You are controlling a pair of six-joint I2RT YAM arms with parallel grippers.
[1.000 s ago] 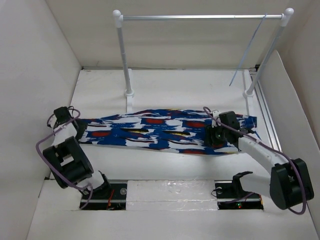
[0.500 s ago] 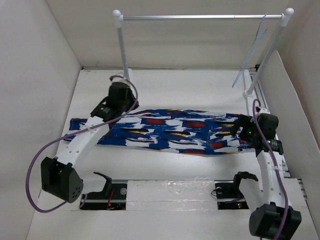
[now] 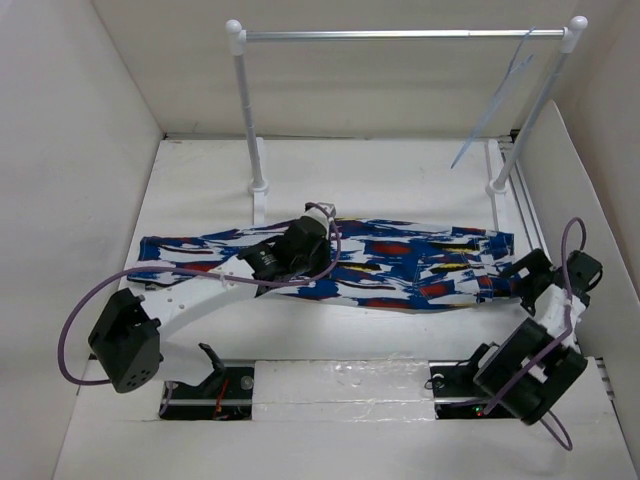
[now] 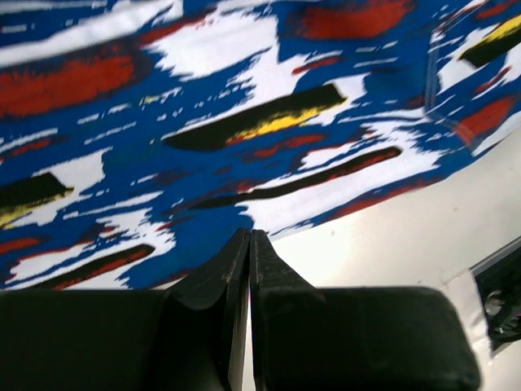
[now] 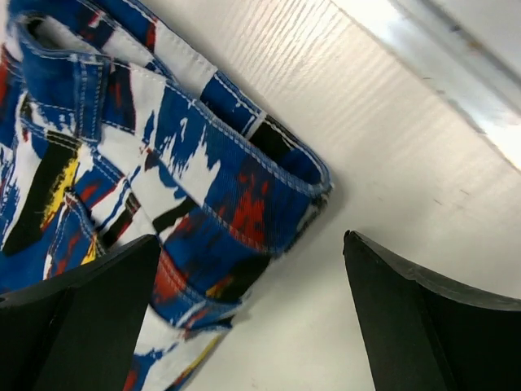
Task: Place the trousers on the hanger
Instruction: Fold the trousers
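Note:
The trousers lie flat and stretched across the table, waistband end to the right. In the top view my left gripper hovers over their middle. Its wrist view shows the gripper shut with nothing between the fingers, tips above the printed cloth near its front edge. My right gripper is at the waistband end, open wide. The waistband corner lies just beyond the gap of the right gripper, untouched. The light-blue hanger hangs tilted from the right end of the rail.
The silver rail on two white posts spans the back of the table. White walls close in on both sides. A metal strip runs along the right edge. The arm bases sit at the near edge.
My left arm swept from the trousers' left end to their middle, and its gripper closed. My right gripper opened fully and drew back right. The hanger swung slightly.

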